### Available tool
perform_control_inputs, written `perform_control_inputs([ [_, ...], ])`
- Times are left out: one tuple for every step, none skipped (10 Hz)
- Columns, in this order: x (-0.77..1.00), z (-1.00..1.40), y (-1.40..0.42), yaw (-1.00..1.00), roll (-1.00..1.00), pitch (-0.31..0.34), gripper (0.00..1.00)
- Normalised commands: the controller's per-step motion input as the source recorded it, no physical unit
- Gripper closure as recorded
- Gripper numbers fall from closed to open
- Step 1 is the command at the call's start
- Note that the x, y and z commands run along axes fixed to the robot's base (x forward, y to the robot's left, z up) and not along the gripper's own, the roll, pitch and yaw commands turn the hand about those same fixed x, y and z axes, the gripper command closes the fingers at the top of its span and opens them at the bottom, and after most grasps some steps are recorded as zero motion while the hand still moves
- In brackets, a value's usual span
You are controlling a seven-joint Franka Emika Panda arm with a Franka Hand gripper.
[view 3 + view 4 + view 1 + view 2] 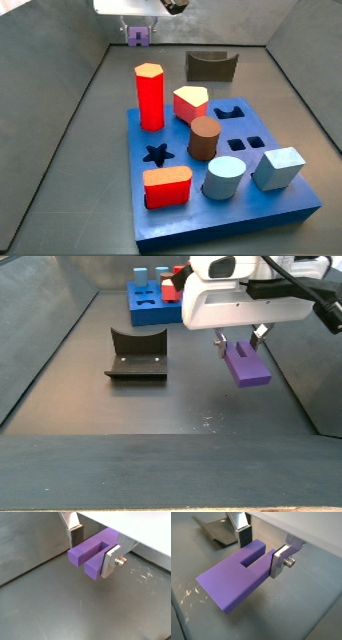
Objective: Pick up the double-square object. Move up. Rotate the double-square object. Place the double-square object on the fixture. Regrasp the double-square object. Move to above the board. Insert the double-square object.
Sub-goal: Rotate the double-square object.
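My gripper [241, 344] is shut on the double-square object [246, 366], a purple stepped block that hangs off the floor, to the right of the fixture [138, 356]. In both wrist views the silver fingers [112, 562] clamp the block [83, 557] from two sides at its notched end, and its long body [231, 584] juts out past the gripper [260, 552]. In a side view the gripper [138, 30] and block [138, 37] sit at the far end, beyond the blue board [267, 208]. The dark fixture [211, 66] stands behind the board.
The board [144, 304] carries a tall red hexagonal prism [150, 96], a brown cylinder [203, 138], a pale blue cube [278, 167], a pale blue cylinder [225, 178] and a red block [167, 187]. A star cut-out [158, 155] is open. Grey walls enclose the floor.
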Motion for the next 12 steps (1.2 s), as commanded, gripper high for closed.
perform_control_inputs([
  [-0.05, 0.05, 0.02, -1.0, 0.0, -0.001, 1.0],
  [-0.03, 0.04, 0.02, -1.0, 0.0, -0.001, 1.0],
  [-0.03, 0.03, 0.02, -1.0, 0.0, -0.001, 1.0],
  [-0.02, 0.03, 0.02, -1.0, 0.0, -0.001, 1.0],
  [-0.02, 0.03, 0.02, -1.0, 0.0, -0.001, 1.0],
  [-0.02, 0.03, 0.02, -1.0, 0.0, -0.001, 1.0],
  [-0.02, 0.03, 0.02, -1.0, 0.0, -0.001, 1.0],
  [-0.02, 0.03, 0.02, -1.0, 0.0, -0.001, 1.0],
  [-0.02, 0.03, 0.02, -1.0, 0.0, -0.001, 1.0],
  [-0.02, 0.03, 0.02, -1.0, 0.0, -0.001, 1.0],
  [-0.02, 0.03, 0.02, -1.0, 0.0, -0.001, 1.0],
  [-0.02, 0.03, 0.02, -1.0, 0.0, -0.001, 1.0],
])
